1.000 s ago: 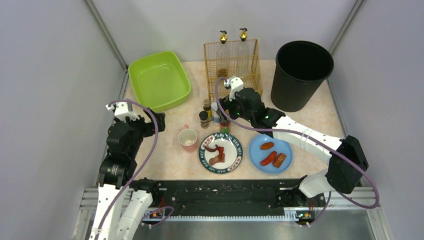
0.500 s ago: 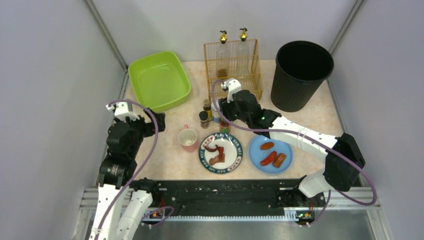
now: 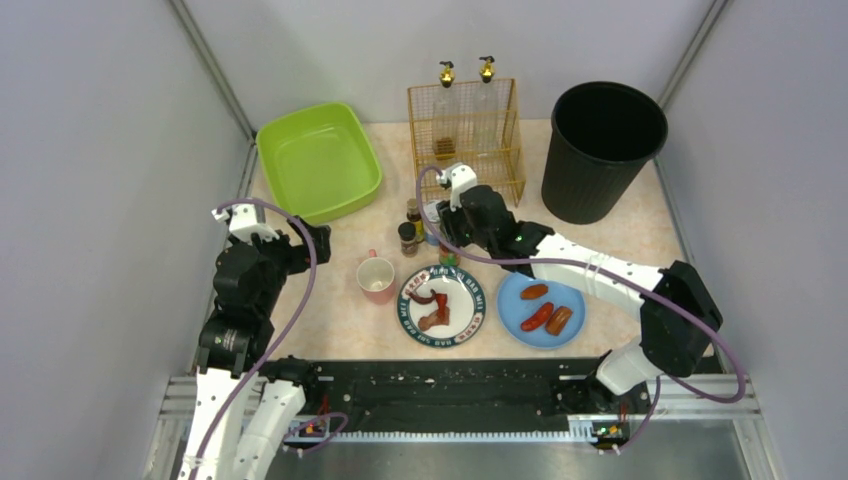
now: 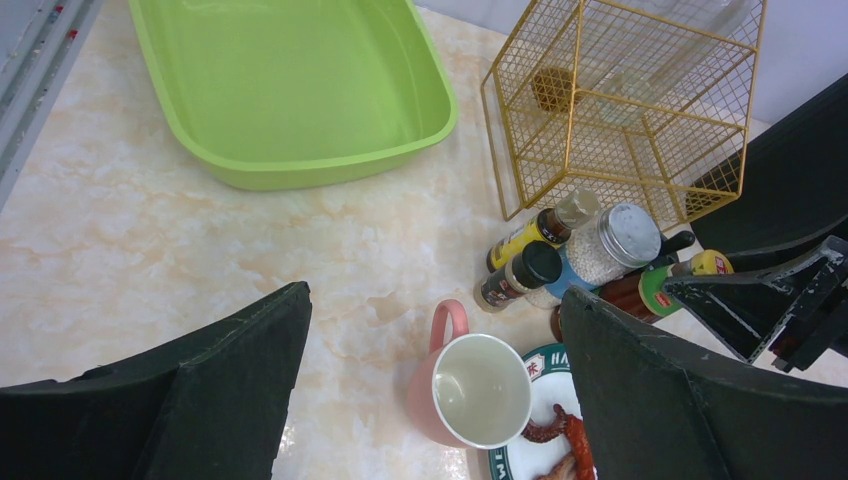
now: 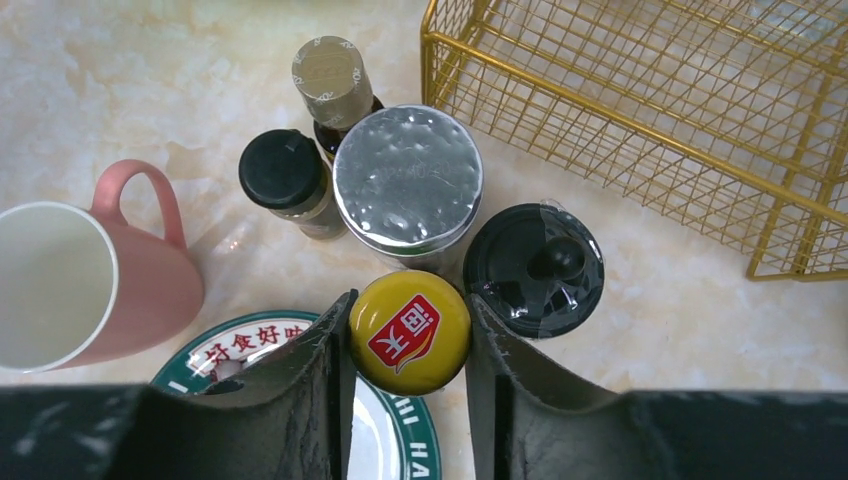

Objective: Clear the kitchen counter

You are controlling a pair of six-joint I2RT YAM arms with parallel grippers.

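The kitchen counter (image 3: pixel 330 330) holds a cluster of condiment bottles (image 3: pixel 415 228), a pink mug (image 3: pixel 376 279), a green-rimmed plate (image 3: pixel 472 318) with food scraps and a blue plate (image 3: pixel 512 296) with sausages. My right gripper (image 5: pixel 408 335) is over the cluster. Its fingers (image 5: pixel 325 370) press both sides of a yellow-capped bottle (image 5: pixel 410 332), which stands in front of a silver-lidded jar (image 5: pixel 407 185) and a black-topped bottle (image 5: pixel 533 270). My left gripper (image 4: pixel 435 300) is open and empty to the left of the mug (image 4: pixel 470 390).
A green tub (image 3: pixel 318 160) sits at the back left. A gold wire basket (image 3: pixel 465 130) with two pump bottles stands behind the cluster. A black bin (image 3: pixel 603 150) is at the back right. A black rail (image 3: pixel 440 385) runs along the near edge.
My right arm has come down a little, bringing its jaws onto the yellow-capped bottle. The left arm has not moved.
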